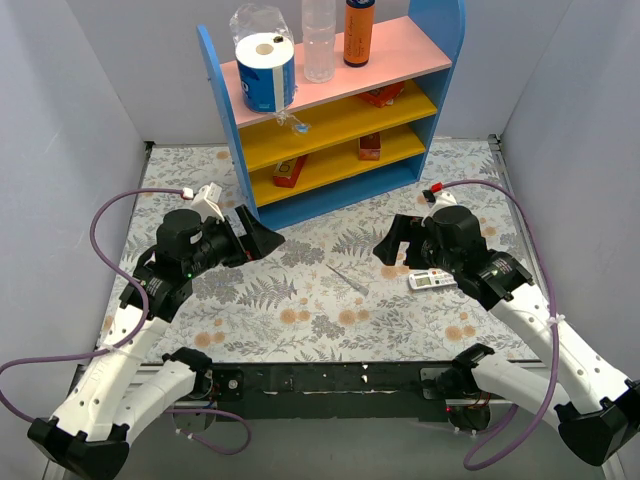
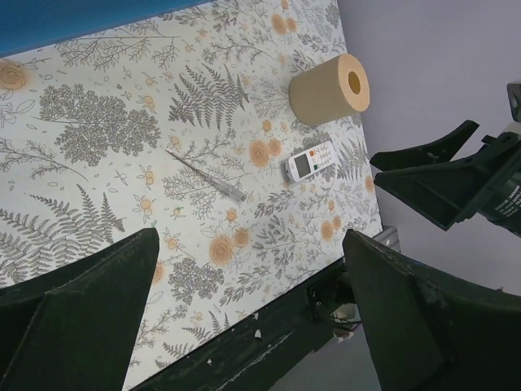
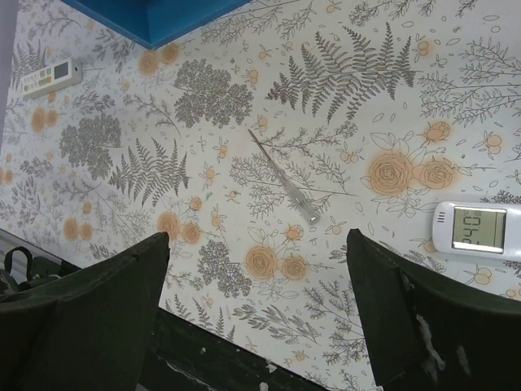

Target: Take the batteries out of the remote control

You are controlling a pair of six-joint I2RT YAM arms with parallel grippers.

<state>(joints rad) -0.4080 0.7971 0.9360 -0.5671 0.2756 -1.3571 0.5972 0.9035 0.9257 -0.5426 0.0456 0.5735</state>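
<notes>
Your table (image 1: pixel 300 305), under its fern-and-flower cloth, carried the blue shelf unit (image 1: pixel 300 208) at its far side. You had both arms well above the cloth, facing each other. Your left gripper (image 1: pixel 262 240) stood fully open, its jaws spread wide with nothing between them. Your right gripper (image 1: pixel 393 243) was just as wide and just as empty. A tan roll (image 2: pixel 330 88) stood on its end near the remote control (image 1: pixel 432 280), which rested display-up on the cloth just beside your right arm. A second remote (image 3: pixel 50 76) lay near the shelf's base. The thin grey stick (image 1: pixel 348 279) lay between the grippers. The batteries did not show in any view.
</notes>
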